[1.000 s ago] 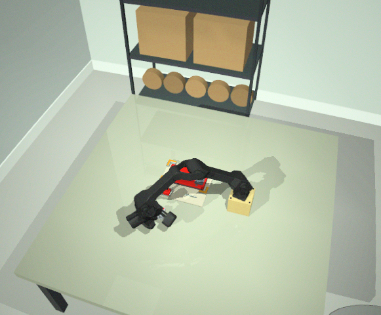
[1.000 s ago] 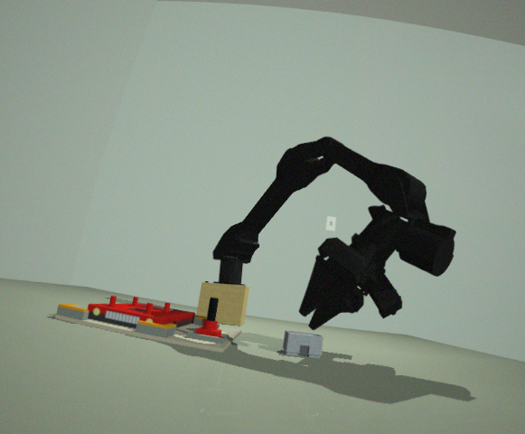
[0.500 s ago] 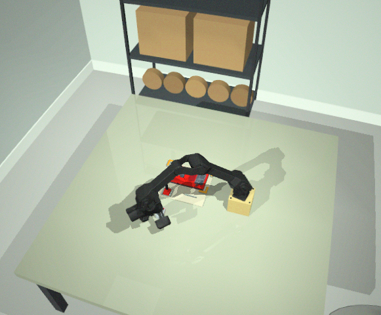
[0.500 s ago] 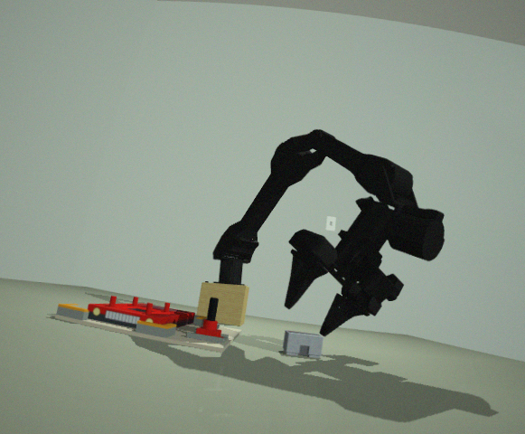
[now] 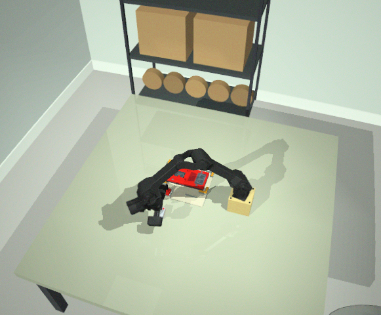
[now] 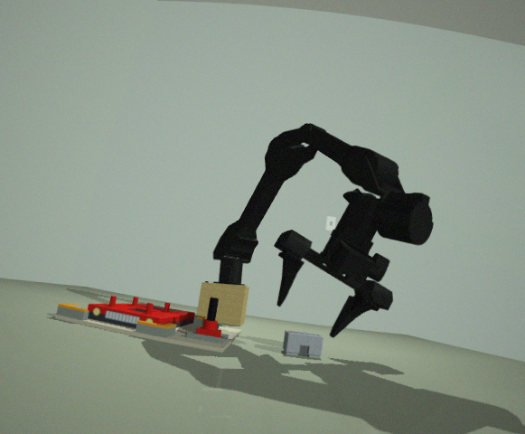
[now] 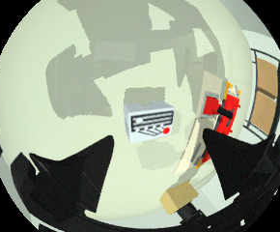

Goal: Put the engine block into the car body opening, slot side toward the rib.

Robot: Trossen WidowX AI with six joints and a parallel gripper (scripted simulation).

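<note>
The engine block is a small grey box with a ribbed top and a red dot, and it lies on the table apart from the fixture. In the top view the engine block is mostly hidden by my hand. My gripper is open and empty. It hangs a little above the block with one finger to each side, touching nothing. The red car body lies on a pale fixture board beside the arm's base.
A red stand with a black peg sits on the board's near corner. The arm's wooden base block stands behind it. A dark shelf with cardboard boxes stands beyond the table's far edge.
</note>
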